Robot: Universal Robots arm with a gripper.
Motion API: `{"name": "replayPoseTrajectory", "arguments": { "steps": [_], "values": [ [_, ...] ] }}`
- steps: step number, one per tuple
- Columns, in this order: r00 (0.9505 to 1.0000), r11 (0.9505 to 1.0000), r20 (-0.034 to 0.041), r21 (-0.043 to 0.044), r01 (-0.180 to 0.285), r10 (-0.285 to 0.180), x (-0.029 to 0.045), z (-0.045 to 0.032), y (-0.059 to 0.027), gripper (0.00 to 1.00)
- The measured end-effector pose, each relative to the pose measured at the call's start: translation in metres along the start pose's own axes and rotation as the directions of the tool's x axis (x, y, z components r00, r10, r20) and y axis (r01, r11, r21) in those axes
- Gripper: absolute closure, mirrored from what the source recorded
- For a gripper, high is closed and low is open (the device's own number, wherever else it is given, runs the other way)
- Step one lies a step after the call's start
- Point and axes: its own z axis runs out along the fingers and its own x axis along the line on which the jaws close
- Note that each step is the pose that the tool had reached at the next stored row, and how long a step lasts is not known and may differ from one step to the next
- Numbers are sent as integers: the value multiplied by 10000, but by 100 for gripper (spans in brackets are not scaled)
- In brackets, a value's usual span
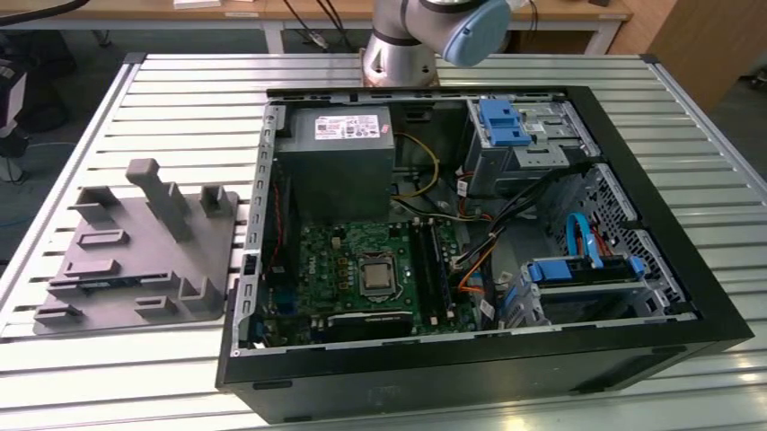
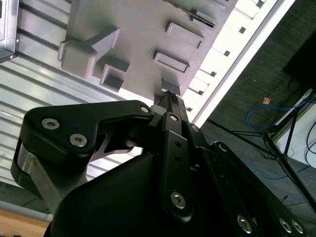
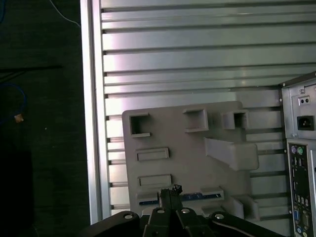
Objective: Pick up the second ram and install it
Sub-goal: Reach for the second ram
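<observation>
The second ram is a thin blue-green strip lying on edge in a slot of the grey moulded tray. In the exterior view the ram sits near the tray's front left part. My gripper hovers well above the tray, with its fingertips off to one side of the ram's slot. The fingers look pressed together with nothing between them. In the second wrist view the gripper points down at the tray.
An open computer case lies on the slatted metal table to the exterior view's right of the tray. Inside are the motherboard and its long black memory slots. The case's rear panel borders the tray.
</observation>
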Motion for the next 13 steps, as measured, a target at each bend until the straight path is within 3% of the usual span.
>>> {"name": "replayPoseTrajectory", "arguments": {
  "steps": [8,13],
  "values": [
    [10000,10000,-1,0,-1,1,25,36,-99,90],
    [10000,10000,-2,-1,0,0,20,119,-176,90]
  ]
}}
